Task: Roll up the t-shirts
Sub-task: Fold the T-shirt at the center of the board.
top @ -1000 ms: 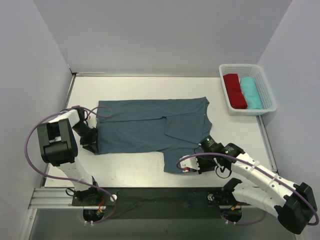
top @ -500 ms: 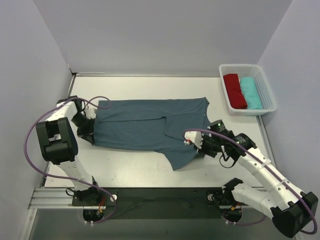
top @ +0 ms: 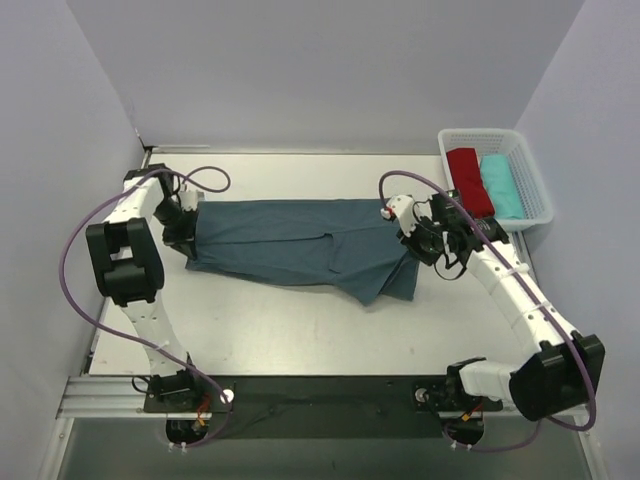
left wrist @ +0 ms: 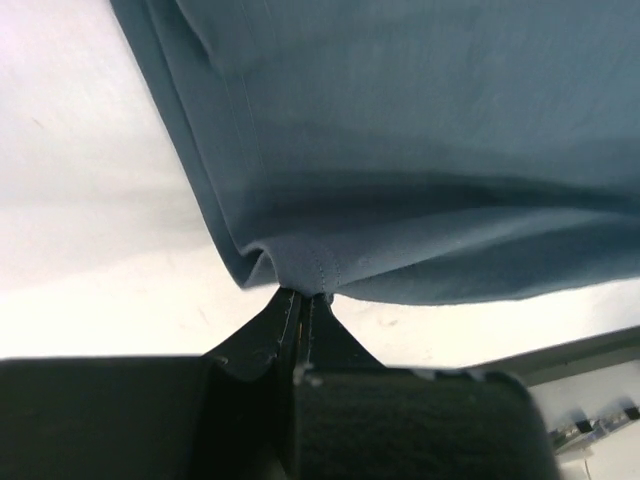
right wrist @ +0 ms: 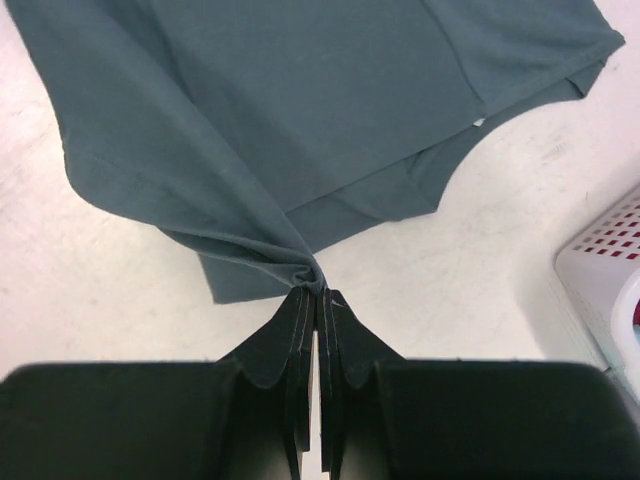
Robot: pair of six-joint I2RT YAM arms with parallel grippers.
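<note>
You have one slate-blue t-shirt (top: pixel 300 245) on the surface (top: pixel 300 335), stretched out as a long band across the middle between your two hands. Your left hand (top: pixel 188 243) is at the shirt's left end. In the left wrist view its fingers (left wrist: pixel 285 320) are pressed together on a stitched edge of the cloth, which puckers into a small fold right at the tips and fans away from them, with shadow on the surface below it. Your right hand (top: pixel 415 242) is at the opposite, right end. In the right wrist view its fingers (right wrist: pixel 300 320) are pinched tight on a gathered point of fabric, and the cloth spreads away from the tips in a draped sheet. From above, a flap of the shirt hangs out toward the near side just left of that hand. One white slotted basket (top: pixel 480 132) stands at the far right corner of the surface, well apart from the shirt. It holds two rolled cloths side by side, one red (top: pixel 468 180) and one teal (top: pixel 500 185). A small white tag (right wrist: pixel 478 122) shows at the curved edge of the shirt in the right wrist view, but it is too small to read.
</note>
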